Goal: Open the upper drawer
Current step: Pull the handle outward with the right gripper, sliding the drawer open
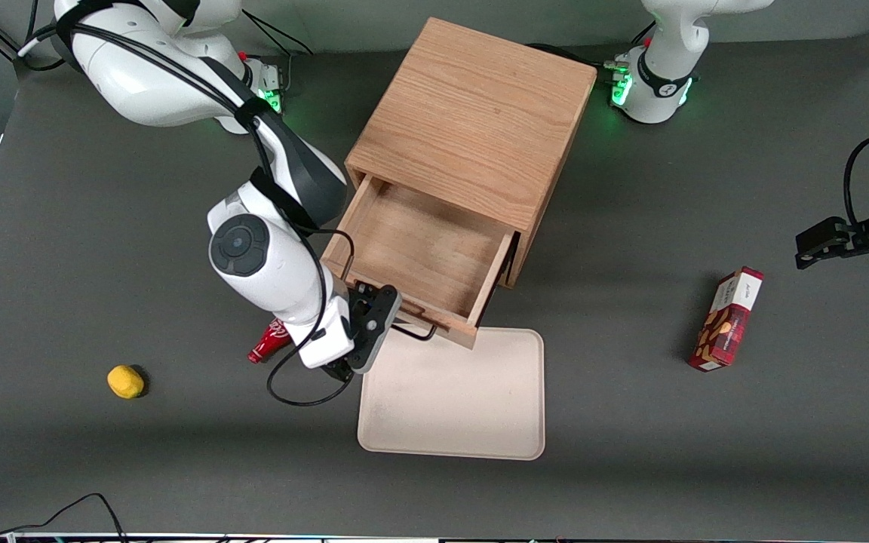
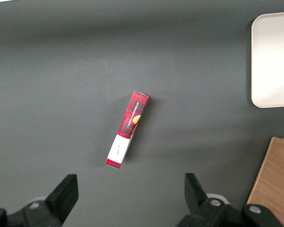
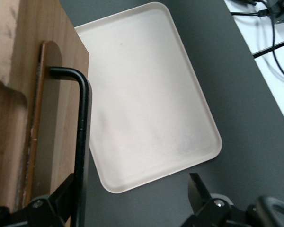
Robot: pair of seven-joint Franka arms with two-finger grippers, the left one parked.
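Seen from the front, the upper drawer (image 1: 419,253) stands pulled well out of the cabinet (image 1: 472,113) near the table's (image 1: 65,226) middle, my pincer (image 1: 363,343) at its front's working-arm end. Right wrist view: pincer (image 3: 132,198) fingers apart; handle (image 3: 83,142) runs lengthwise beside one finger (image 3: 61,198), above the tray (image 3: 146,94).

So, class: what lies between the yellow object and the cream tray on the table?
In the front view, the red can lies between the yellow object and the cream tray, with the gripper above that stretch, at the upper drawer's handle.
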